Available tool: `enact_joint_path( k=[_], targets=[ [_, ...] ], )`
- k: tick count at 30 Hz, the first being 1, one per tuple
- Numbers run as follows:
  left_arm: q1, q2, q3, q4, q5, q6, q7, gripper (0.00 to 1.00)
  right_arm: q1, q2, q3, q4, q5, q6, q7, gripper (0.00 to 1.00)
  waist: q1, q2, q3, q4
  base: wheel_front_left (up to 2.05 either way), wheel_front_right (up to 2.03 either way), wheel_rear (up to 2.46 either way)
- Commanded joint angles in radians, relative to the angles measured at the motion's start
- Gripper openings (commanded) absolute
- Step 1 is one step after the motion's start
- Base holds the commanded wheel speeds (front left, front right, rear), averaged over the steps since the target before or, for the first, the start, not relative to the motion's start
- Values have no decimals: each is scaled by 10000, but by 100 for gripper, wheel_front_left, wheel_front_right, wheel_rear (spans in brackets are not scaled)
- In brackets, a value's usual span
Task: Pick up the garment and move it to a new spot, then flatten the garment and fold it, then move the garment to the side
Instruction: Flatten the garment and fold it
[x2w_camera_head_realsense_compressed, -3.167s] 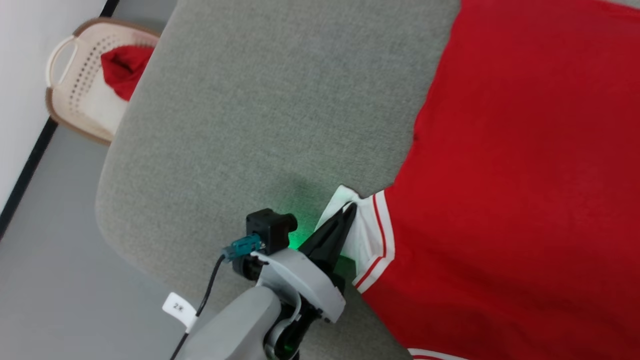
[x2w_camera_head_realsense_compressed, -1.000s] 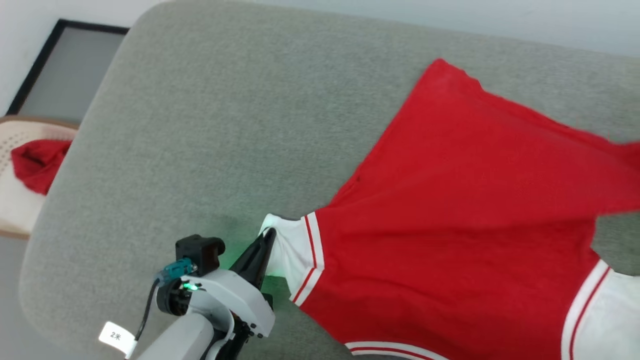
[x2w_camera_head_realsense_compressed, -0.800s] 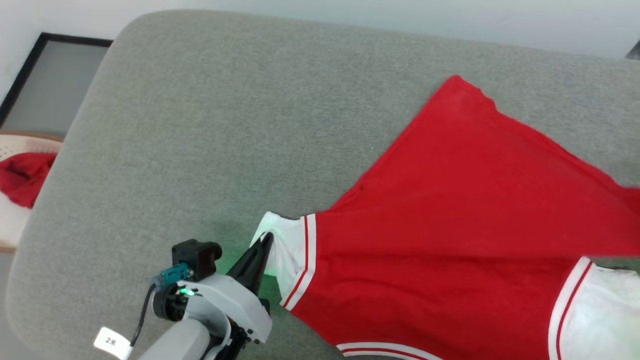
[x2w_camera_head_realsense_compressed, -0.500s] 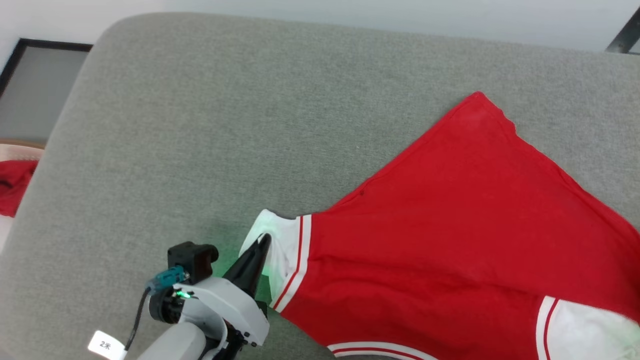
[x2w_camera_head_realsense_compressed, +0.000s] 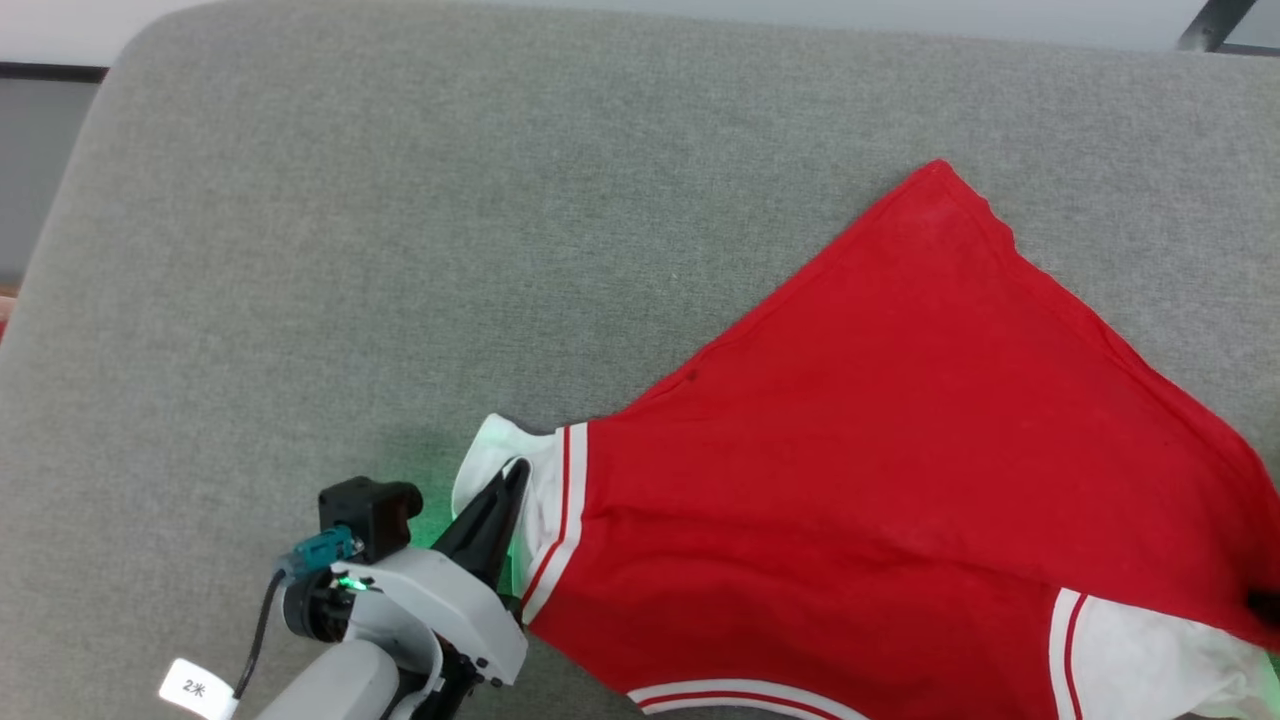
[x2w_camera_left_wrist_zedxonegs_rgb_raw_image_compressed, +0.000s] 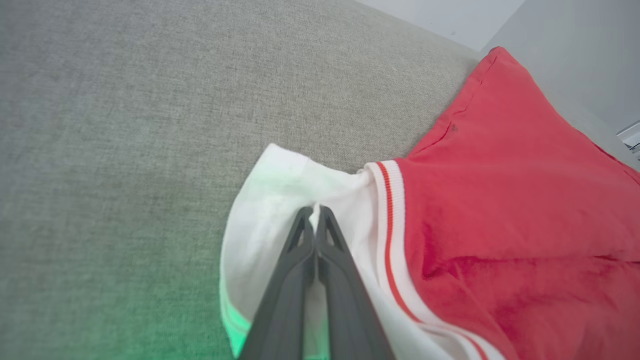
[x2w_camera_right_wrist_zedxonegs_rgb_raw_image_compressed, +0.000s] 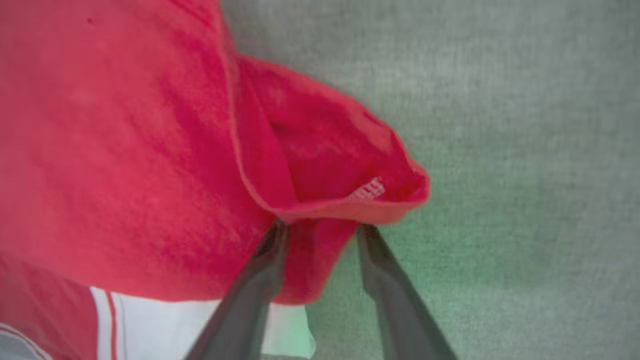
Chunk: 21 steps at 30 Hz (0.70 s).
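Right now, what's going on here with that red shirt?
The robot has the garment laid out on the grey cushion. Its left gripper is shut on the white sleeve. The right gripper has its fingers apart at a folded red edge. Folding has begun.

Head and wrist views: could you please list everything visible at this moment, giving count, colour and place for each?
garment: one, red with white striped-trim sleeves, spread over the right part of the cushion
cushion: one, grey fabric, under the garment
bar: one, dark, beyond the cushion at the head view's top right corner
cable: one, black, hanging from the left wrist
tag: one, white, on the cable at the head view's lower left
left fingers: one pair, dark, shut on the garment's white sleeve
right fingers: one pair, dark, standing apart at a folded red hem of the garment
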Motion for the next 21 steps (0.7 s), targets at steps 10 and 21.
enact_joint_path(
  k=[10, 21],
  targets=[
    [167, 79, -8, -79, -33, 83, -67, 0, -239, -875, 868, -1642, 614, -15, -524, 100, 0, 0, -187, -96, 0, 0, 0],
    [84, -81, -139, -125, 57, 73, -146, 0, -2294, -1682, 2384, -2655, 963, -12, -2122, 100, 0, 0, -314, 272, 0, 0, 0]
  ],
)
